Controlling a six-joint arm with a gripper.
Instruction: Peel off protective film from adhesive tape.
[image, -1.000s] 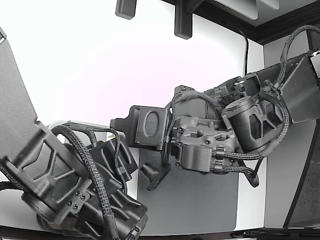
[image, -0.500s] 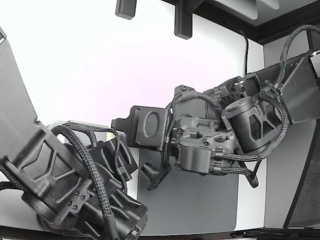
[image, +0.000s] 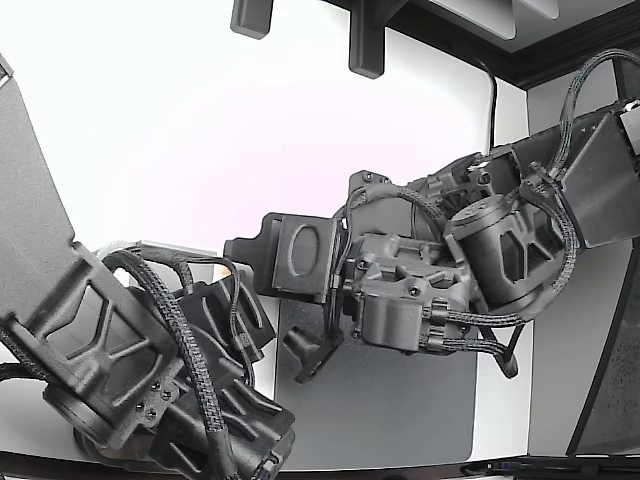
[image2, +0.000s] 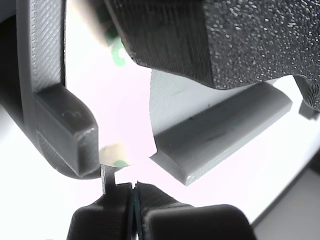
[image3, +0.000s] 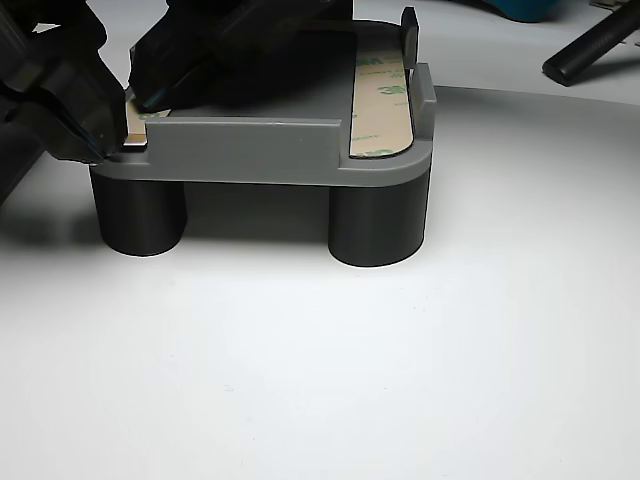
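Cable-wrapped black arms crowd the exterior view above a smooth grey mat (image: 400, 400). Wrist view: the end effector (image2: 134, 192) has its matte tips pinched together. Other view: glossy tape strip (image3: 382, 100) lies along the grey fixture's (image3: 250, 150) right edge on the white table (image3: 330, 370).

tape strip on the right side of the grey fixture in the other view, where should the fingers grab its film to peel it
Probably at the rounded near end of the tape strip, where the liner reaches the open front edge of the grey fixture. Come in from that front side, low and shallow: raised walls flank the strip and a post stands at its far end, so only the near end looks reachable. Whether a corner is lifted cannot be told.
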